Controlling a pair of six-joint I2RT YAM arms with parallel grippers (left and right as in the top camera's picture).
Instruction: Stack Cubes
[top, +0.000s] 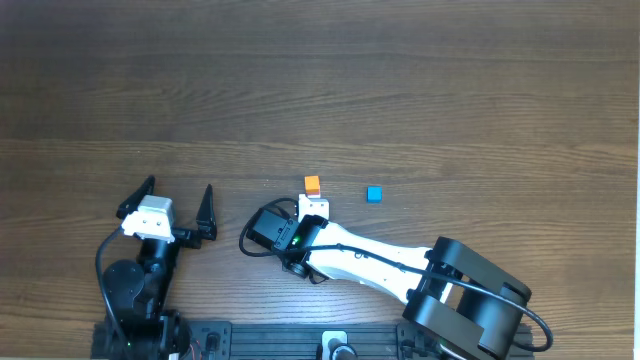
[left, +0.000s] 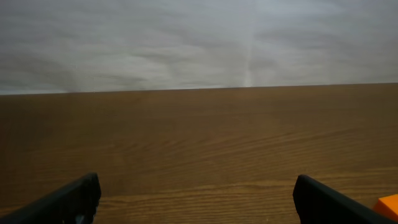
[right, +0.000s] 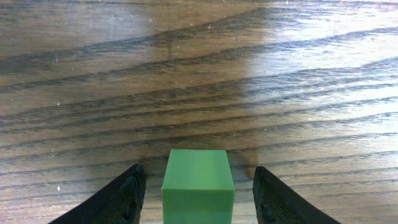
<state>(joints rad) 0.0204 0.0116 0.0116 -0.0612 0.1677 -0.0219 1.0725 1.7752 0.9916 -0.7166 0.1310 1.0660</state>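
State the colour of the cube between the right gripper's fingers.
The cube is green; right wrist view shows it best.

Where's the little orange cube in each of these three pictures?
Top view: the orange cube lies mid-table, left of the blue cube, beside the right arm's jaws.
Left wrist view: orange cube at the picture's edge, just outside one of the left arm's jaws.
Right wrist view: between the jaws sits a green cube, not the orange one.
Shared landmark: the wood-grain table.
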